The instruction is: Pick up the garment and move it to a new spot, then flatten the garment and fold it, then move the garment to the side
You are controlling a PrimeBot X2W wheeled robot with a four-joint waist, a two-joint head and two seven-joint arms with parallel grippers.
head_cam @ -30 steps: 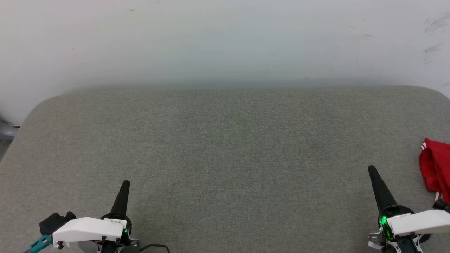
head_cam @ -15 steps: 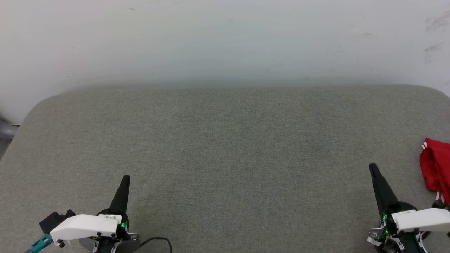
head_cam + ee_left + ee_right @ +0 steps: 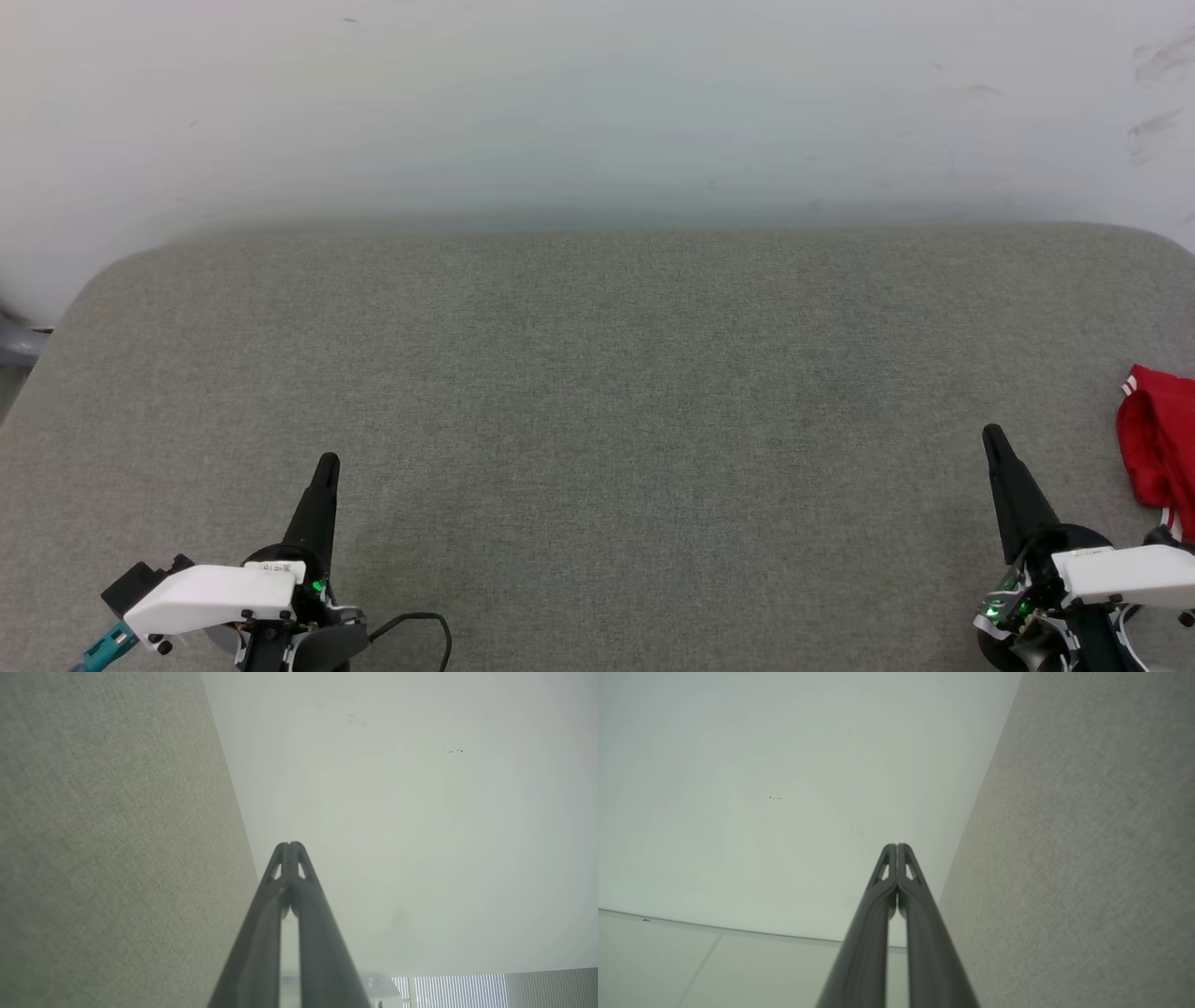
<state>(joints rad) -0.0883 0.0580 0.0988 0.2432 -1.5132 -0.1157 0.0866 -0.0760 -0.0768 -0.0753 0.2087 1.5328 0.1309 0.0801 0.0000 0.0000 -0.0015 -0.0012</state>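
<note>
A broad padded surface (image 3: 597, 373) lies in front of the robot, covered in a grey-green woven cloth with a fine, even grain and rounded far corners. It butts up against a pale, smooth wall (image 3: 597, 112) that carries a few dark scuffs towards the upper right. The garment (image 3: 1160, 448) lies at the far right edge of that surface, a rumpled heap of bright red soft fabric with thin white stripes on its upper corner, and the head view's border cuts part of it off. The right gripper (image 3: 991, 437) sits just to the left of it, apart from the cloth. Its two long, dark, tapering fingers are pressed together into a single spike with nothing between them, and the right wrist view shows the tips meeting (image 3: 896, 847). The left gripper (image 3: 324, 467) rests well apart at the lower left, its fingers likewise pinched together on nothing (image 3: 289, 847). A thin black cable (image 3: 425, 623) loops beside its white wrist housing.
</note>
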